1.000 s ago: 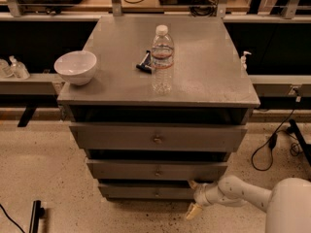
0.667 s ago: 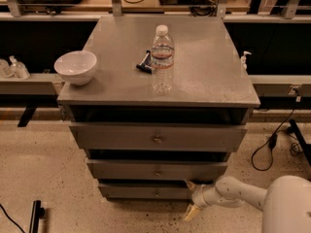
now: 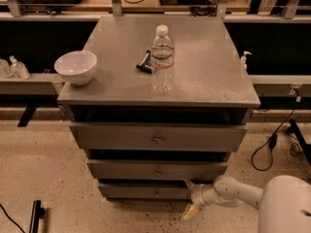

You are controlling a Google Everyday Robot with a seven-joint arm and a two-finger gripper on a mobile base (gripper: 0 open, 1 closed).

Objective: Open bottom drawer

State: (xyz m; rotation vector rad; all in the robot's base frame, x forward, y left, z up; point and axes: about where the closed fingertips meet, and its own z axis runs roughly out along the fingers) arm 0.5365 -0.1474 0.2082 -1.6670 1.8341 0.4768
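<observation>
Speckled beige flooring surrounds a grey metal cabinet (image 3: 204, 76) that stands in front of a long low shelf (image 3: 279, 81), with a wooden bench and cables behind it. On the cabinet's top sit a white bowl (image 3: 76, 67) near the left front corner, a clear water bottle (image 3: 162, 57) standing upright near the middle, and a small dark object (image 3: 144, 64) lying just left of the bottle.

Three drawer fronts step inward going down. The top drawer (image 3: 116, 137) is the widest, the middle drawer (image 3: 121, 170) is narrower, and the bottom drawer (image 3: 131, 191) is the slimmest, sitting just above the floor. Each front has one small round knob at its centre, and a dark gap shows above each. The bottom drawer's knob (image 3: 156, 193) is bare, with nothing touching it.

The gripper (image 3: 189, 197) is low on the right, at the right end of the bottom drawer's front and well apart from the knob. Its two tan fingers are spread: one tip is up near the underside of the middle drawer, and the other slants down toward the floor. Nothing is held between them. The white arm (image 3: 238, 192) reaches in from the robot's rounded body (image 3: 286, 205) at the lower right corner.

A black cable (image 3: 265, 154) loops across the floor to the right of the cabinet. A black bar-shaped object (image 3: 35, 215) lies at the lower left. Small clear bottles (image 3: 14, 68) stand on the shelf at the far left, and a pump bottle (image 3: 244, 59) stands on it just right of the cabinet.
</observation>
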